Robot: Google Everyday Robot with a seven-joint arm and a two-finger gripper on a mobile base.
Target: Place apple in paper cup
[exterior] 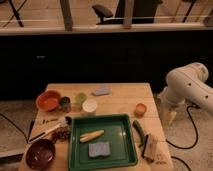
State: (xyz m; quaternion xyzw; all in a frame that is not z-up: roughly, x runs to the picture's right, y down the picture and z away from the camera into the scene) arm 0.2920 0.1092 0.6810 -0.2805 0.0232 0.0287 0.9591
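The white arm (187, 85) stands off the right side of the wooden table (125, 95), at about two o'clock from the green tray (73, 145). Its bulky elbow is bent high and the last link drops steeply. The gripper (170, 119) hangs pointing down just beyond the table's right edge. Its fingers are spread apart and hold nothing.

The apple (140, 108) is a small round orange-red fruit with a paler patch. It sits on bare wood at roughly nine o'clock from the gripper, near it but apart. The paper cup (89, 105) is short, white and wide-rimmed. It stands upright at nine o'clock from the apple, well apart from it and just past the tray's far rim. A pale green cup (80, 98) is just beside it at ten o'clock.
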